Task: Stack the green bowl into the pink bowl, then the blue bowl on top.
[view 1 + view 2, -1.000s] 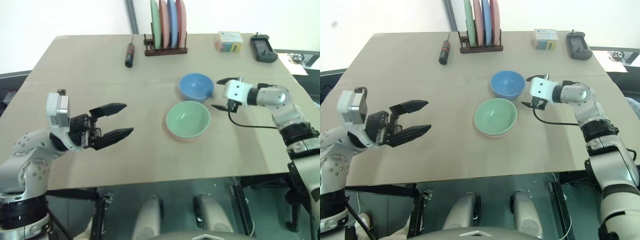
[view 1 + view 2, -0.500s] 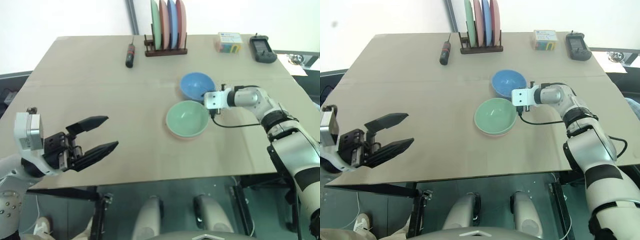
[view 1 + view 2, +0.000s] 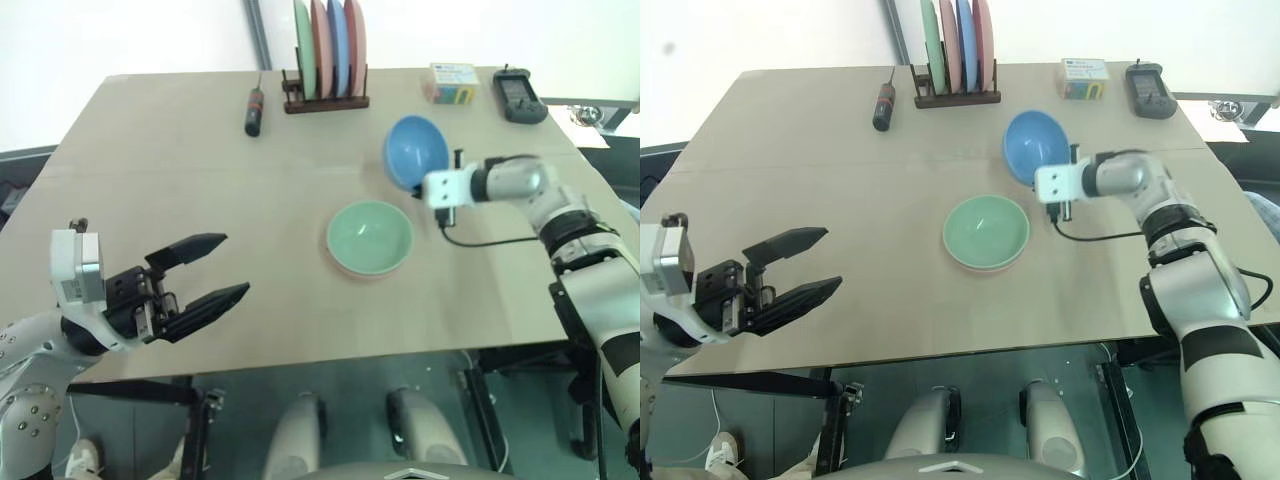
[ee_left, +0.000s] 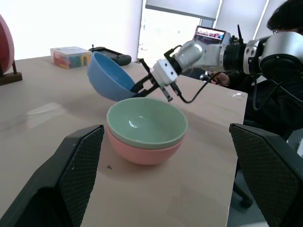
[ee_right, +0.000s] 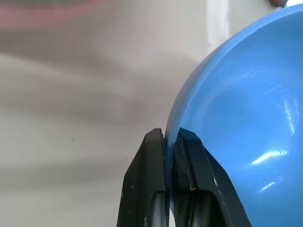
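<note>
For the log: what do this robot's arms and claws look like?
Both arms are silver-grey metal segments with black joint bands. The left claw has two long, tapered black fingers with a textured inner face, mounted on a white boxy wrist block. The right claw has the same black fingers behind a white block, with a thin black cable looping from it.

Head cameras overlook the table (image 3: 200, 200); wrist cameras sit close, the left level, the right looking down.

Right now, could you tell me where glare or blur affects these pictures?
Left wrist view: bright windows glare behind the blue bowl; the left pincer fingers look soft. Right wrist view: the table behind is blurred, with highlights inside the bowl. Eye views look evenly lit.
</note>
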Robot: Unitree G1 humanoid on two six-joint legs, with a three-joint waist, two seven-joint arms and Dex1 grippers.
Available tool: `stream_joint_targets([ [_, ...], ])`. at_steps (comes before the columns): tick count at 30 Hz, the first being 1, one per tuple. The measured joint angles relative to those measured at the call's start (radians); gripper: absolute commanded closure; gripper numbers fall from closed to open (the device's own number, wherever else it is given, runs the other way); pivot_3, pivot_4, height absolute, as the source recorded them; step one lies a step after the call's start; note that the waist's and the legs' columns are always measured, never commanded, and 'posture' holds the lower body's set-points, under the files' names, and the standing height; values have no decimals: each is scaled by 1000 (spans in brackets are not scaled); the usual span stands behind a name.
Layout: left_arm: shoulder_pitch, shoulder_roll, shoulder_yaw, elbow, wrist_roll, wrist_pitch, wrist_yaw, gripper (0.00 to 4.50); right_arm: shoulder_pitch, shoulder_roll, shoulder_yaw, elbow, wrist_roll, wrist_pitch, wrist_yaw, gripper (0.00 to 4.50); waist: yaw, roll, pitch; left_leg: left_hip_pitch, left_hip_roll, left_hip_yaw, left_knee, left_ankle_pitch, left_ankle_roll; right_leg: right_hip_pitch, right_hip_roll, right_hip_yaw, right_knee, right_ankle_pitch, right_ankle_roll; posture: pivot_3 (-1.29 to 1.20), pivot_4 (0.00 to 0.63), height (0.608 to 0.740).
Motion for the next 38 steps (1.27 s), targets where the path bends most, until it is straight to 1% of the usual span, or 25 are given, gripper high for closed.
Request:
stream_joint_targets([
  [1, -2, -1, -3, 6, 4, -1, 0, 0, 12, -7, -20, -80, 62, 50, 62, 4411, 0, 0, 0, 0, 0, 0, 0, 0, 0, 0, 0, 0, 1, 0, 0, 0, 150, 740],
  [2, -21, -1, -21, 21, 11, -4, -1, 0, 60, -41, -39, -258, 160, 168, 150, 4411, 3, 0, 0, 0, 0, -2, -1, 0, 0, 0, 0, -2, 1, 0, 0, 0, 150, 740],
  [3, -32, -1, -33, 27, 14, -5, -1, 0, 96, -65, -46, -365, 203, 233, 185, 4411, 6, 0, 0, 0, 0, -2, -1, 0, 0, 0, 0, -3, 1, 0, 0, 0, 150, 740],
  [4, -51, -1, -58, 42, 22, -7, -3, 0, 184, -116, -49, -592, 278, 395, 238, 4411, 10, 1, 0, 0, 0, -3, -1, 0, 0, 0, 0, -3, 1, 0, 0, 0, 150, 740],
  [5, -55, -2, -63, 46, 24, -8, -2, 0, 212, -129, -47, -659, 294, 440, 251, 4411, 17, 1, 0, 0, 0, -3, -1, 0, 0, 0, 0, -4, 1, -1, -1, 0, 150, 740],
  [6, -71, -3, -79, 60, 31, -10, -1, 0, 262, -141, -43, -778, 320, 544, 253, 4411, 21, 1, 0, 0, 0, -3, -1, 0, 0, 0, 1, -4, 1, -1, -1, 0, 150, 740],
  [8, -96, -8, -103, 68, 33, -15, 0, 0, 325, -151, -33, -934, 346, 684, 240, 4411, 23, 1, 0, 0, 1, -2, 1, 0, 0, 0, 1, -3, 1, -2, -3, 0, 150, 740],
  [11, -119, -14, -126, 73, 43, -23, 1, 0, 387, -149, -15, -1069, 349, 818, 194, 4411, 23, 1, 0, 0, 1, -1, 3, 0, 0, 0, 1, -2, 1, -3, -4, 0, 150, 740],
  [12, -120, -14, -127, 75, 45, -24, 1, 0, 393, -146, -12, -1072, 344, 831, 184, 3950, 23, 1, 0, 0, 1, 0, 3, 0, 0, 0, 1, -2, 1, -3, -4, 0, 150, 740],
  [14, -121, -14, -139, 80, 53, -25, 1, 0, 412, -136, 0, -1072, 314, 863, 142, 3490, 24, 1, 0, 0, 1, 0, 3, 0, 0, 0, 1, -2, 1, -3, -4, 0, 150, 740],
  [16, -119, -13, -152, 80, 54, -24, 2, 0, 418, -134, 2, -1075, 316, 900, 121, 2418, 25, 1, 0, -1, 1, 0, 3, 0, 0, 0, 1, -2, 1, -3, -4, 0, 150, 740],
  [17, -117, -13, -156, 80, 54, -22, 3, 0, 418, -134, 0, -1080, 320, 914, 115, 2064, 25, 1, 0, -1, 1, 0, 3, 0, 0, 0, 1, -2, 1, -3, -4, 0, 150, 740],
  [18, -114, -13, -158, 79, 55, -21, 5, 0, 423, -135, -15, -1098, 334, 943, 106, 1579, 25, 1, 0, -1, 1, 0, 3, 0, 0, -1, 1, -2, 1, -3, -4, 0, 150, 740],
  [20, -113, -13, -159, 79, 60, -21, 10, 0, 431, -144, -44, -1139, 365, 987, 93, 840, 26, 1, 0, -1, 1, 0, 2, 0, 0, -1, 1, -2, 1, -3, -4, 0, 150, 740],
  [21, -113, -13, -160, 79, 64, -21, 16, 0, 441, -152, -68, -1166, 388, 1016, 87, 334, 27, 1, 0, -1, 1, 0, 2, 0, 0, -1, 1, -2, 0, -3, -4, 0, 150, 740],
  [22, -114, -13, -161, 78, 70, -21, 20, 0, 459, -162, -98, -1198, 417, 1049, 78, 87, 29, 1, 0, -2, 1, -1, 2, 0, 0, -1, 1, -2, 0, -3, -4, 0, 150, 740],
  [24, -114, -12, -162, 79, 73, -21, 22, 0, 487, -182, -139, -1240, 458, 1095, 70, 87, 31, 0, 0, -2, 1, -1, 2, 0, 0, 0, 0, -2, 0, -3, -4, 0, 150, 740],
  [27, -115, -1, -161, 79, 88, -21, 35, 0, 565, -209, -263, -1330, 565, 1197, 30, 87, 31, 0, 0, -1, 1, 0, 3, 0, 0, 0, 0, -2, 0, -3, -4, 0, 150, 740],
  [29, -106, 16, -155, 79, 116, -21, 58, 0, 640, -250, -365, -1392, 647, 1261, 20, 87, 33, 0, 0, -1, 1, -1, 2, 0, 0, 0, 0, -2, -1, -3, -4, 0, 150, 740],
  [30, -65, 36, -143, 80, 173, -24, 93, 0, 745, -290, -482, -1438, 709, 1318, 9, 87, 35, 0, 0, -2, 1, -1, 1, 0, 0, 0, 0, -2, -2, -3, -4, 0, 150, 740],
  [31, -59, 38, -141, 84, 181, -24, 97, 0, 754, -294, -496, -1437, 712, 1326, 8, 87, 33, 0, 0, -1, 1, 0, 1, 0, 0, 0, 0, -1, -2, -3, -4, 0, 150, 740],
  [32, -57, 42, -143, 88, 199, -27, 101, 0, 806, -307, -560, -1457, 729, 1346, 3, 87, 29, 0, 0, -2, 1, 1, 2, 0, 0, -1, 0, -1, -2, -4, -3, 0, 150, 740],
  [35, -14, 64, -93, 86, 208, -44, 75, 0, 1002, -373, -733, -1499, 756, 1381, 13, 87, 32, -2, -1, -1, 1, 1, 1, 0, 0, 0, 0, -1, -2, -4, -2, 0, 150, 740],
  [38, -29, 75, -78, 107, 217, -64, 60, 0, 1057, -384, -814, -1513, 782, 1381, 1, 87, 28, -2, -2, 0, 1, 2, 3, 0, 0, 0, 0, -1, -2, -5, 0, 0, 150, 740],
])
